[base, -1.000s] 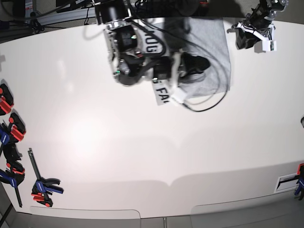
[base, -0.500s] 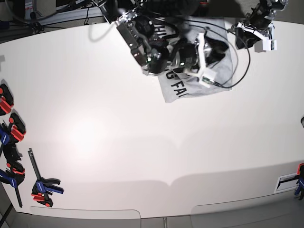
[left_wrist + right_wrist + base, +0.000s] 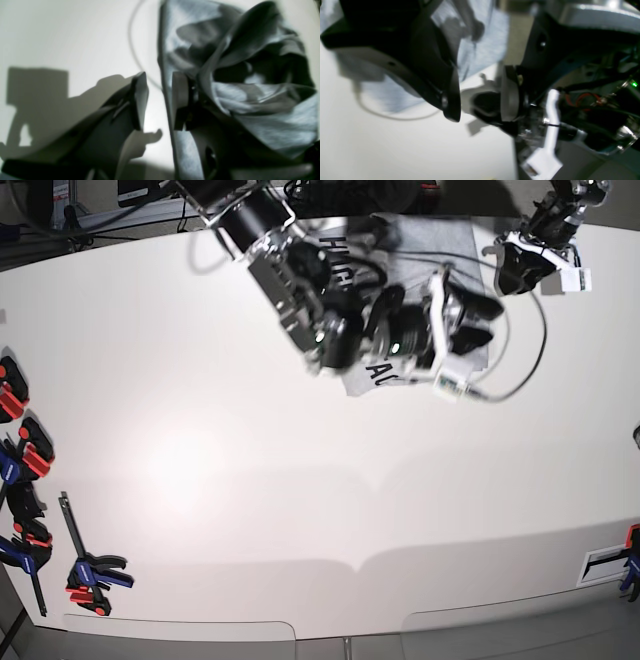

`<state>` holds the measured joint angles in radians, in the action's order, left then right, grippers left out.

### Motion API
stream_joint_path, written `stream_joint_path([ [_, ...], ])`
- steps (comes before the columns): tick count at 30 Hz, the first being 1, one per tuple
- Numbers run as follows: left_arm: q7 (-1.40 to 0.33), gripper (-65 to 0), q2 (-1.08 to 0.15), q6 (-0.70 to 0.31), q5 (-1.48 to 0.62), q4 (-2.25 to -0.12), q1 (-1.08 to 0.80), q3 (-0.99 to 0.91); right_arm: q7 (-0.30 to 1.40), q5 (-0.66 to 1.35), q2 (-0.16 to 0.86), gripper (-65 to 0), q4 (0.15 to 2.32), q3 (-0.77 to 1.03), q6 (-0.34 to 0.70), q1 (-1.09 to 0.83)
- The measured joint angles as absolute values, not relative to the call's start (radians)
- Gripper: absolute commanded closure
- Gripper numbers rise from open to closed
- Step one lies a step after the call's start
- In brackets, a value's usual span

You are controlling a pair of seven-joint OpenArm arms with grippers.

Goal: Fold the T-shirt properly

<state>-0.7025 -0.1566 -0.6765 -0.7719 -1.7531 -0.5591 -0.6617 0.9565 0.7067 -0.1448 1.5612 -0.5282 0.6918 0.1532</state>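
Base view: spread right tool (image 3: 480, 320) hovers above the T-shirt (image 3: 440, 250).

In the base view the right arm (image 3: 300, 290) covers most of the T-shirt (image 3: 430, 240); only a few black letters (image 3: 380, 372) peek out, too few to read; both wrist views are blurry; in the left wrist view the shirt runs off the right edge and the left pincer (image 3: 156, 100) is fuzzy; the clamps (image 3: 25, 470) are cut off by the left edge.
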Motion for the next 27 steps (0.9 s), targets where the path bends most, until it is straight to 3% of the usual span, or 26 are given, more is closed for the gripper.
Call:
stream_joint_path([
  [8, -0.707, -15.4, -0.172, -0.686, -0.775, -1.754, -0.559, -0.661, 1.096, 0.709, -0.149, -24.6, 1.676, -0.123, 0.651, 0.112],
  [13, -0.725, -15.4, -0.173, -0.686, -0.760, -1.916, -0.562, -0.661, 1.137, 0.709, -0.149, -18.9, 1.676, 0.077, 0.647, 0.024],
  [17, -0.732, -15.5, -0.175, -0.692, -0.744, -2.112, -0.560, -0.656, 1.145, 0.760, -0.145, -16.3, 1.676, 0.120, 0.647, -0.035],
  [22, -0.727, -15.7, -0.219, -0.693, -0.616, -2.206, -0.560, -0.522, 1.151, 0.759, -0.118, 0.0, 1.676, 0.120, 0.644, -0.093],
  [27, -0.679, -19.9, -0.290, -0.693, -0.388, -2.205, -0.561, -0.314, 1.149, 0.759, -0.122, 0.0, 1.676, 0.119, 0.625, -0.139],
])
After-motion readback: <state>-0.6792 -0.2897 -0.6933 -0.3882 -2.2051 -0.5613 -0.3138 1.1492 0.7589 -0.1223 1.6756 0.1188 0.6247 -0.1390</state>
